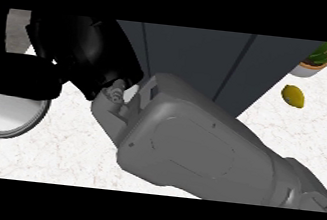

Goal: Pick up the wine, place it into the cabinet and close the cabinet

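I'm reaching the right hand [73,47] up-left against the dark cabinet [202,55], forearm filling my view, and honestly I can't tell whether its fingers are clamped on anything, and the wine isn't showing anywhere, probably hidden behind that hand.

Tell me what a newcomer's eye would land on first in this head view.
The big grey forearm fills the middle, running from the lower right up to a black hand at the upper left, close to the lens. Behind it stands the dark cabinet. A yellow lemon lies on the pale counter at the right, below a potted plant in the top right corner.
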Action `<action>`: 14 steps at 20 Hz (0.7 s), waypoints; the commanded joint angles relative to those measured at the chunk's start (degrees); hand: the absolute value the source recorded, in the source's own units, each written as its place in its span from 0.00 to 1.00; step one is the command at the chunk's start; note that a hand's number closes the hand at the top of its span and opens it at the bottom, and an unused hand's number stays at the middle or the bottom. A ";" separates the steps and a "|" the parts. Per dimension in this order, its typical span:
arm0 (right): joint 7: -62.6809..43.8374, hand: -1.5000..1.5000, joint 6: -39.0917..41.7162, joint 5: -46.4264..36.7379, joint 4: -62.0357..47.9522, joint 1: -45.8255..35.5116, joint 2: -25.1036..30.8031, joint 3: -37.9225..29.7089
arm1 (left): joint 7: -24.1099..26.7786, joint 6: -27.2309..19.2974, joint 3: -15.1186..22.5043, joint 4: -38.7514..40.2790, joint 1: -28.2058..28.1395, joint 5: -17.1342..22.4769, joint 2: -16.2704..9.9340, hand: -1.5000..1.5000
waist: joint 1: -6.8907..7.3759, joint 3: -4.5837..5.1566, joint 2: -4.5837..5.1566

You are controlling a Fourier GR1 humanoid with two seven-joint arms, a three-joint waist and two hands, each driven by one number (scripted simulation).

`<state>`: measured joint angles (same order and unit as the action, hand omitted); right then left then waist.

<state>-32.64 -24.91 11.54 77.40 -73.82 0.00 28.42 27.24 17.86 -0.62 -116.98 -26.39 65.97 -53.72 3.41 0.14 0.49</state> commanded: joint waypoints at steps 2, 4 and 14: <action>10.38 1.00 1.26 1.93 -15.79 -0.84 0.00 -3.92 | -1.72 1.57 -3.76 -1.42 -1.74 2.57 -1.07 1.00 | 0.97 -0.06 0.29; 12.69 1.00 2.58 2.15 -20.87 -2.59 0.00 -6.11 | -1.46 3.21 -3.59 1.68 -0.73 1.44 -0.06 1.00 | 0.19 -0.01 0.34; 19.99 1.00 7.22 0.95 -26.46 2.61 5.13 -6.31 | -3.05 -0.28 -4.92 -0.38 0.47 3.37 0.35 1.00 | -0.97 -0.11 0.86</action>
<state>-14.28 -18.09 12.94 60.38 -74.33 0.16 25.50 24.59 19.25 -5.52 -116.63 -26.55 68.94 -53.83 3.90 0.60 -2.22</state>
